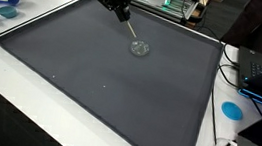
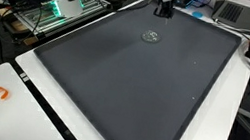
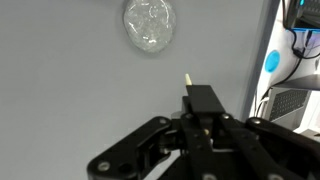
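Jaws pinch stick (image 3: 187, 80), seemingly short of dish (image 3: 150, 25).

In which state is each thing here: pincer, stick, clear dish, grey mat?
pincer: shut on the thin stick.
thin stick: held tilted, tip near the clear dish, not touching it.
clear dish: resting on the grey mat, untouched.
grey mat: lying flat.
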Motion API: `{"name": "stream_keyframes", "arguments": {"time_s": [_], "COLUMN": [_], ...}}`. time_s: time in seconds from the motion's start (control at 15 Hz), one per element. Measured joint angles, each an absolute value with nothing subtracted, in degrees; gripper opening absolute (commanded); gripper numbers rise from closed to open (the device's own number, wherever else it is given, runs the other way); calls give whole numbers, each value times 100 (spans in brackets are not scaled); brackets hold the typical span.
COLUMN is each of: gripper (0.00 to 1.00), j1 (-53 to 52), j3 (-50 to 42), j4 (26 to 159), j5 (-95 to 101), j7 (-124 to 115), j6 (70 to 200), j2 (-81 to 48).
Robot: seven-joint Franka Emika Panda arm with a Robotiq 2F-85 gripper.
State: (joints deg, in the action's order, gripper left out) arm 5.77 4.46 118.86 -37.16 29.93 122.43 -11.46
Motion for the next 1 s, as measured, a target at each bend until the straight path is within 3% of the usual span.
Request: {"name": "stream_keyframes", "arguments": {"time_s": [1.0], "gripper": [3], "j1": [587], "j3": [77], "j4": [13086], "j5": [-5067], "j7": [4390], "j6": [12699], "j2": [-572]}}
